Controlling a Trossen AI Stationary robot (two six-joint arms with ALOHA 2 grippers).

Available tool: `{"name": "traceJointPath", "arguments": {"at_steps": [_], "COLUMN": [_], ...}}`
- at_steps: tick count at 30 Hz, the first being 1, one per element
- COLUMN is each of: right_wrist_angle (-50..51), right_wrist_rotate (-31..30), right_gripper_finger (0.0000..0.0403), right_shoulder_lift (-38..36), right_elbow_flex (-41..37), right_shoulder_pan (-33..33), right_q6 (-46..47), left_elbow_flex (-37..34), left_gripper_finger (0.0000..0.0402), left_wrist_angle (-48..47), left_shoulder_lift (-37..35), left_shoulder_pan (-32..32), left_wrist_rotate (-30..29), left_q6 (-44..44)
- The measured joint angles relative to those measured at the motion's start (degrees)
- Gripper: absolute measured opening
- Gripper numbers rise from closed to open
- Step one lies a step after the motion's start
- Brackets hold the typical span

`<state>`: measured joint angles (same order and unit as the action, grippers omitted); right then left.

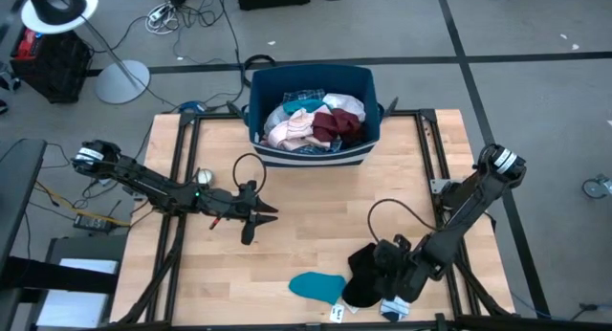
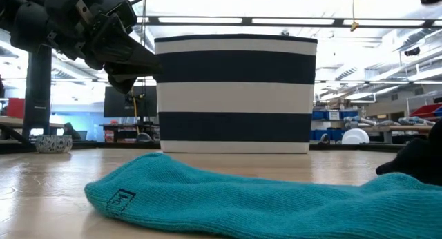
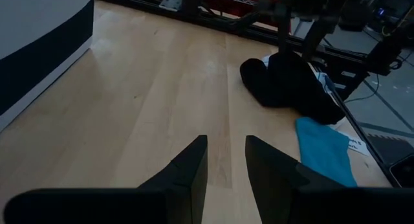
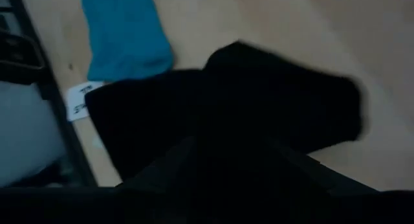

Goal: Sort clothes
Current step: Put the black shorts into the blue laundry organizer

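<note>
A heap of clothes (image 1: 316, 122), pink, white, maroon and blue plaid, lies in the dark blue bin (image 1: 375, 101) at the table's far middle. A teal sock (image 1: 316, 286) lies flat near the front edge and fills the foreground of the low view (image 2: 262, 194). A black garment (image 1: 365, 274) lies bunched on the table just right of it. My right gripper (image 1: 387, 264) is low over the black garment, which fills the right wrist view (image 4: 259, 114). My left gripper (image 1: 258, 221) is open and empty above the bare table at centre left, its fingers (image 3: 187, 169) apart.
The bin shows as a navy-and-white striped wall in the low view (image 2: 235, 94). A white label (image 1: 339, 314) lies at the front edge by the sock. Bare wood (image 1: 316, 207) lies between the bin and the garments. Black rails (image 1: 435, 159) run along the table's sides.
</note>
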<state>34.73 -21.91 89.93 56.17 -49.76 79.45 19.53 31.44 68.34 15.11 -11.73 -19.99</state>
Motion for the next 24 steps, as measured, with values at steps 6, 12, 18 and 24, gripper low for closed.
{"name": "traceJointPath", "arguments": {"at_steps": [6,12,18,24], "right_wrist_angle": [-8.81,-11.34,-13.54,-15.17], "right_wrist_rotate": [2.76,3.73,1.29,-0.57], "right_gripper_finger": [0.0172,0.0135,0.0016,0.0006], "right_shoulder_lift": [0.00,0.00,-0.02,-0.07], "right_elbow_flex": [-7.22,-12.23,-14.02,-12.20], "right_shoulder_pan": [0.15,2.55,9.09,18.75], "right_q6": [2.80,4.46,-4.33,-17.12], "left_elbow_flex": [0.00,0.00,0.00,0.00], "left_gripper_finger": [0.0110,0.0110,0.0110,0.0110], "left_wrist_angle": [0.00,0.00,0.04,0.10], "left_shoulder_lift": [0.00,0.00,0.00,0.00], "left_shoulder_pan": [0.00,0.00,0.00,0.00], "left_wrist_rotate": [0.00,-0.01,-0.02,-0.02], "left_q6": [0.00,0.00,0.00,-0.02]}}
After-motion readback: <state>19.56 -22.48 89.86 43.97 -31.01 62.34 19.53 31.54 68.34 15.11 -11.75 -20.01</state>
